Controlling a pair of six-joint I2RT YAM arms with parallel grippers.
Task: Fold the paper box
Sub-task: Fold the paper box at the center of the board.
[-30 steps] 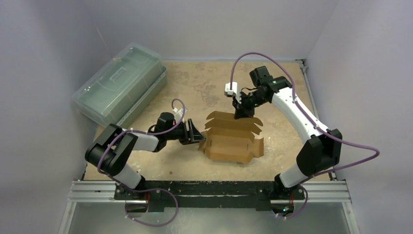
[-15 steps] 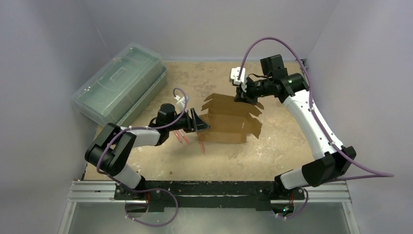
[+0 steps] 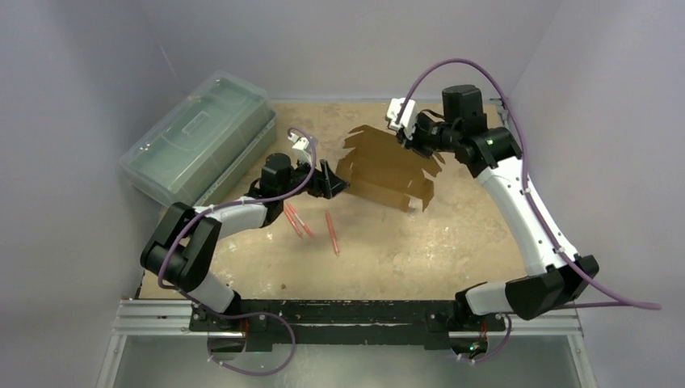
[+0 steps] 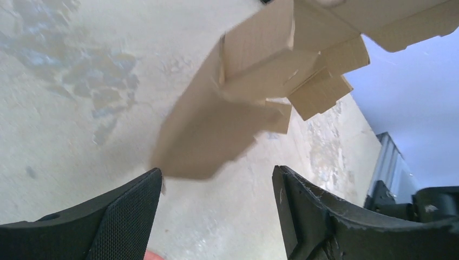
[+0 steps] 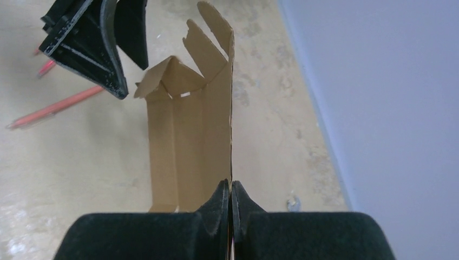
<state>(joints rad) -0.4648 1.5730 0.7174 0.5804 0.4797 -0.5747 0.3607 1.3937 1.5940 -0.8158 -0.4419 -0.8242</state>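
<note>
The paper box [image 3: 388, 170], a brown cardboard die-cut with flaps, hangs tilted above the table. My right gripper [image 3: 406, 139] is shut on its top edge. In the right wrist view the fingertips [image 5: 230, 187] pinch one thin panel edge, and the paper box [image 5: 189, 141] stretches away from them. My left gripper [image 3: 335, 184] stands open just left of the box's lower corner. In the left wrist view the jaws [image 4: 216, 172] hold nothing, and the paper box [image 4: 260, 70] hangs just beyond them.
A large translucent green case [image 3: 202, 137] lies at the back left. Red pens [image 3: 331, 233] lie on the table below the left gripper, also seen in the right wrist view [image 5: 59, 105]. Walls close in the back and both sides.
My right gripper has lifted the box off the table and carried it back. The left gripper followed it back and opened wider. The red pens came into view.
</note>
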